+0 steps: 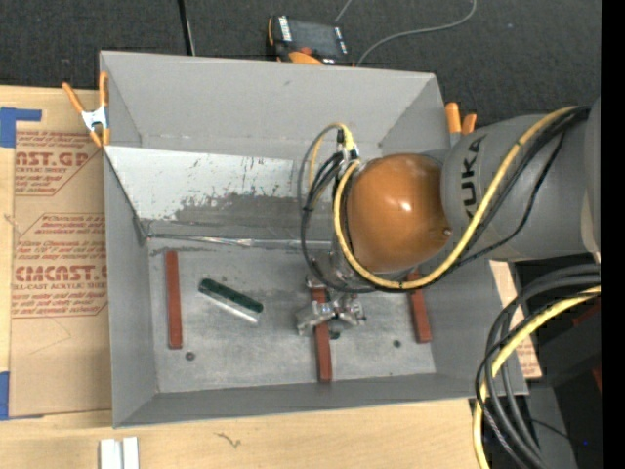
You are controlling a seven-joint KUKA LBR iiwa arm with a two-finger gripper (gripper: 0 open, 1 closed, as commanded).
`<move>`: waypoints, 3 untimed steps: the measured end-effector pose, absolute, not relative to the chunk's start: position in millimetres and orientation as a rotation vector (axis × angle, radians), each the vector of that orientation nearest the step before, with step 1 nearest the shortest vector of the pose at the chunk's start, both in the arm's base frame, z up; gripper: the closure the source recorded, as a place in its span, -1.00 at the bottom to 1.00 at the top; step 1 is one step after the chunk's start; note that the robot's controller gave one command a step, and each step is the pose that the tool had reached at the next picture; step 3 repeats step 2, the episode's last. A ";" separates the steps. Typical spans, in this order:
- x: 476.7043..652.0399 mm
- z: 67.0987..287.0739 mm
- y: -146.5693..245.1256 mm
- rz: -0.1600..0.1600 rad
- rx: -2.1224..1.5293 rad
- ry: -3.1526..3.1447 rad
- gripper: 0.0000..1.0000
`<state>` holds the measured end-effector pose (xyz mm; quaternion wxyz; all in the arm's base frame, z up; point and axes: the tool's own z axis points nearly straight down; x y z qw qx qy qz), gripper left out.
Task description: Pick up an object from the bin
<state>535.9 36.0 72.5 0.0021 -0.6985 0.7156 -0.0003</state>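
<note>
Red-brown stick: a thin, flat strip, long and straight. It lies on the bin floor. One end is right under the end effector and the other end points away from it, toward the near wall.
End effector: shiny grey metal, low over the bin floor. It sits over the top end of that stick. I cannot tell if it is open or closed, or if it touches the stick.
Orange cover: round and shiny, on the arm just behind the end effector. Yellow and black cables loop around it.
Green bar: dark green with a pale side. It lies tilted to the left of the end effector, apart from it.
Right stick: red-brown too, near the end effector on its right, close to the right wall.
Left stick: red-brown, well to the left, past the green bar, by the left wall.
Bin: grey metal with sloped walls. The back wall behind the end effector is scratched.
Open room: bare floor between the end effector and the green bar, and more bare floor on to the near-left corner.
</note>
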 end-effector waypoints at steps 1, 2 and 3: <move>537.7 149.1 37.7 -0.005 -2.188 2.245 1.00; 538.7 195.2 39.5 -0.003 -2.187 2.248 1.00; 538.7 195.2 39.5 -0.003 -2.187 2.248 1.00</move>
